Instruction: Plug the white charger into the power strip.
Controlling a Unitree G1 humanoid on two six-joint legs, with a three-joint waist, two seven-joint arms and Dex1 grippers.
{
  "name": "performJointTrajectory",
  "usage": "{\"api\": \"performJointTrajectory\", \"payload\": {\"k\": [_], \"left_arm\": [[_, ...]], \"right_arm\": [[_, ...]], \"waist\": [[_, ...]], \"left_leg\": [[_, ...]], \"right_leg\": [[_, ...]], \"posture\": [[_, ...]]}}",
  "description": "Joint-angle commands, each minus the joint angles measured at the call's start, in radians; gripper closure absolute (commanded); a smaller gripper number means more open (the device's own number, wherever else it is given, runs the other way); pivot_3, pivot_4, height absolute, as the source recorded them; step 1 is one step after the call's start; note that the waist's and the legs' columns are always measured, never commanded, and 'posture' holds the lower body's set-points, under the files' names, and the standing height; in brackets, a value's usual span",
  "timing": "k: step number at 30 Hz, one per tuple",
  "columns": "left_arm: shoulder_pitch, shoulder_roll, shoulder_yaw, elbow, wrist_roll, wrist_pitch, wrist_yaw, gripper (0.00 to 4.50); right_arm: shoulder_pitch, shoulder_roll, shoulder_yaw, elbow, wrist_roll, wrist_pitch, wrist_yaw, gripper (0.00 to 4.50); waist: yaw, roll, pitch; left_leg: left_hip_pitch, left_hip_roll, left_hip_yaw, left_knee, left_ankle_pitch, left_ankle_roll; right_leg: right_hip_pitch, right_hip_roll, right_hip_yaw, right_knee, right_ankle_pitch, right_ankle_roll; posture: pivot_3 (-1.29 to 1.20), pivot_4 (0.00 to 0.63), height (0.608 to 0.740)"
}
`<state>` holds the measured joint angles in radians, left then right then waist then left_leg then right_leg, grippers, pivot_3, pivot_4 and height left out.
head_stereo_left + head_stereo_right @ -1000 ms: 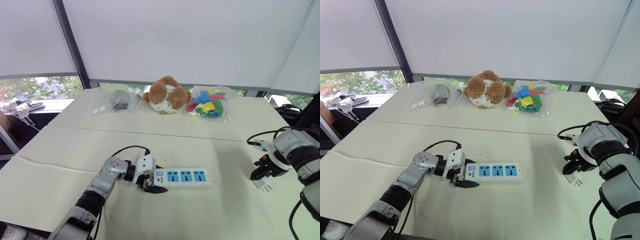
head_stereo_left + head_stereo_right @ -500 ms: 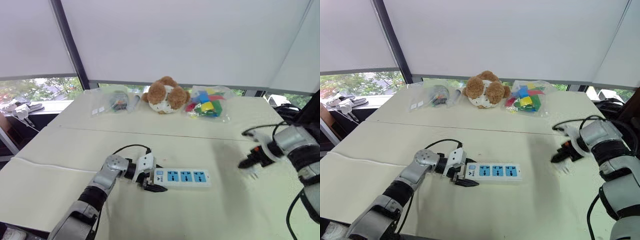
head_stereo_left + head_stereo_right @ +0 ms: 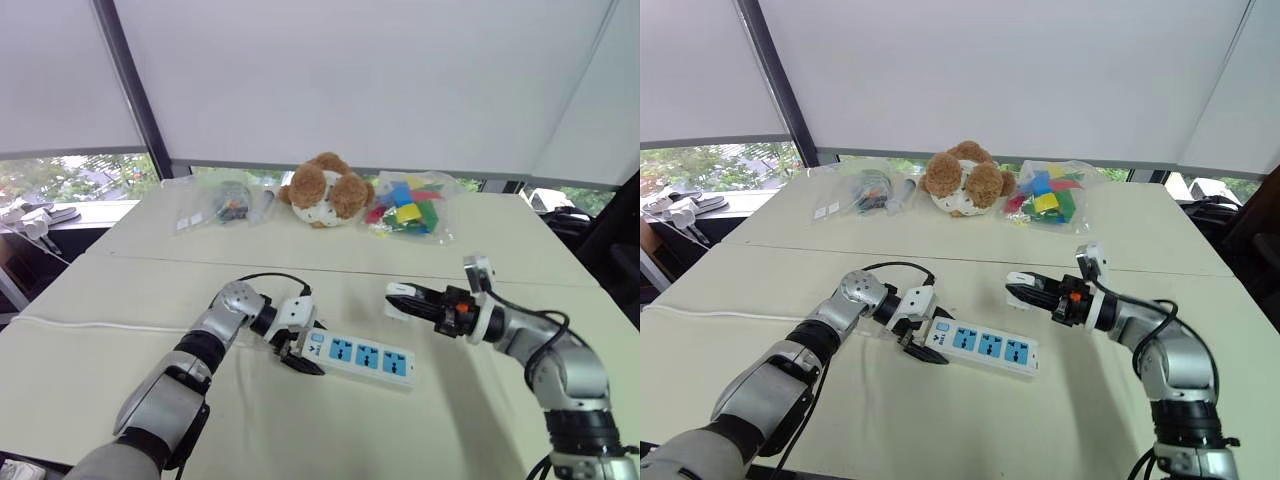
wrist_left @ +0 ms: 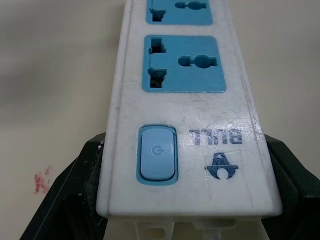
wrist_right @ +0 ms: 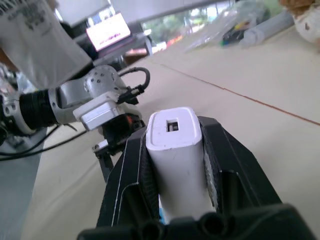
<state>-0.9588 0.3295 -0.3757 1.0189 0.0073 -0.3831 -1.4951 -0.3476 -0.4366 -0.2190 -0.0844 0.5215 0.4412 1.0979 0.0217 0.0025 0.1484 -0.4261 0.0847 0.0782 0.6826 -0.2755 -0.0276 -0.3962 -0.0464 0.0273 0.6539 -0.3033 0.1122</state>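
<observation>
The power strip (image 3: 362,356) lies on the table (image 3: 400,440) at the near middle, running from left to right with its right end angled a little nearer. It has three blue sockets and a blue switch at the left end. The left gripper (image 3: 300,352) is closed across that switch end. In the left wrist view its black fingers (image 4: 75,190) press on both long sides of the strip. A black cable (image 3: 265,279) loops back from there along the left arm.

The right gripper (image 3: 397,298) reaches in from the right and clamps the white charger (image 5: 175,145). In the right wrist view the charger's body sits squarely between the two fingers (image 5: 227,155), with its end sticking out past the fingertips. The charger is near the strip's right end, on its far side, and apart from the strip.

At the far edge of the table sit a teddy bear (image 3: 320,190), a bag of coloured blocks (image 3: 410,208) to its right, and a bag of small items (image 3: 225,203) to its left.
</observation>
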Motion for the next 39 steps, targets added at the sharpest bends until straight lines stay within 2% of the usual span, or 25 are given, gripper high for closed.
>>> {"api": "performJointTrajectory", "payload": {"k": [1, 5, 11, 26, 39], "left_arm": [[-0.018, 0.042, -0.007, 0.031, 0.048, -0.020, -0.048, 1.41], [-0.017, 0.063, -0.009, 0.039, 0.056, -0.031, -0.087, 1.41], [-0.018, 0.075, -0.007, 0.046, 0.059, -0.039, -0.103, 1.41], [-0.012, 0.073, -0.004, 0.038, 0.059, -0.031, -0.104, 1.41], [-0.009, 0.064, 0.000, 0.032, 0.051, -0.022, -0.110, 1.41]], "right_arm": [[0.066, 0.051, 0.045, -0.042, -0.012, -0.140, -0.003, 3.72], [0.114, 0.038, 0.089, -0.002, -0.032, -0.203, 0.025, 3.72], [0.103, 0.002, 0.117, 0.095, -0.053, -0.271, 0.063, 3.72], [0.132, 0.007, 0.159, 0.108, -0.040, -0.274, 0.069, 3.72], [0.125, -0.034, 0.230, 0.315, -0.147, -0.461, 0.136, 3.72]], "waist": [[-0.011, 0.000, 0.000], [-0.020, 0.000, 0.000], [-0.021, 0.000, 0.000], [-0.020, 0.000, 0.000], [-0.016, 0.000, 0.000]], "left_leg": [[0.000, 0.000, 0.000, -0.001, 0.000, 0.000], [0.000, 0.000, 0.000, -0.001, 0.000, 0.000], [0.001, 0.000, 0.000, -0.001, 0.000, 0.000], [0.001, 0.000, 0.000, -0.001, 0.000, 0.000], [0.003, 0.000, 0.000, -0.001, 0.000, 0.000]], "right_leg": [[0.000, 0.000, 0.000, 0.000, 0.000, 0.000], [0.000, 0.000, 0.000, 0.000, 0.000, 0.000], [0.000, 0.000, 0.000, 0.000, 0.000, 0.000], [0.000, 0.000, 0.000, 0.000, 0.000, 0.000], [0.003, 0.000, 0.000, 0.000, 0.000, 0.000]], "posture": [[0.00, 0.150, 0.739], [0.00, 0.150, 0.739], [0.00, 0.150, 0.739], [0.00, 0.150, 0.739], [0.00, 0.150, 0.739]]}}
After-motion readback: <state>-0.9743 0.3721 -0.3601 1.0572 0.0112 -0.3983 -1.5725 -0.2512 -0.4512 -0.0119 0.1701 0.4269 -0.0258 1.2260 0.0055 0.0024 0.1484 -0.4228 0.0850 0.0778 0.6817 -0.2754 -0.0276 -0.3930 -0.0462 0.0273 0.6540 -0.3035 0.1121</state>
